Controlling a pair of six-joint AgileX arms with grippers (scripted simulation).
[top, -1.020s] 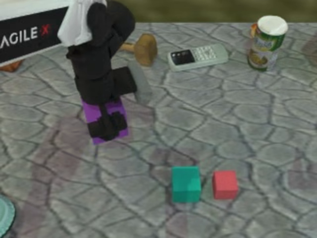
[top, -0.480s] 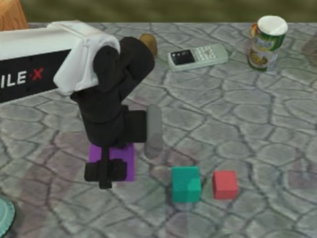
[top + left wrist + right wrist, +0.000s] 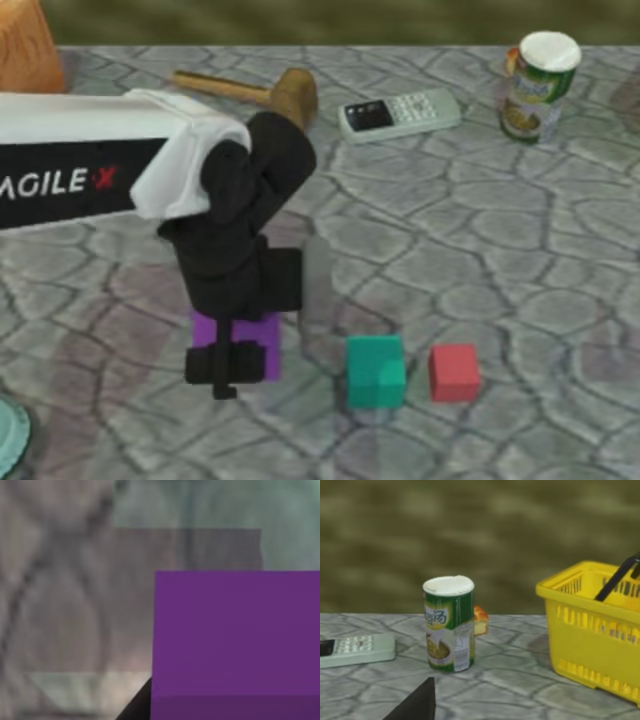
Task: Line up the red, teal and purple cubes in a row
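The left gripper [image 3: 230,362] holds the purple cube [image 3: 240,338] tight, on the left of the teal cube [image 3: 376,371]. There is a gap between those two. The red cube [image 3: 455,373] sits just beside the teal cube on its other side. I think the purple cube only needs to go down on the counter [image 3: 480,250], level with the teal cube. The right arm is out of sight.

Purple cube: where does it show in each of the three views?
Top view: purple cube left of the teal cube, under the left tool.
Left wrist view: fills the near corner.
Right wrist view: not in it.
Shared landmark: the stone-patterned table.
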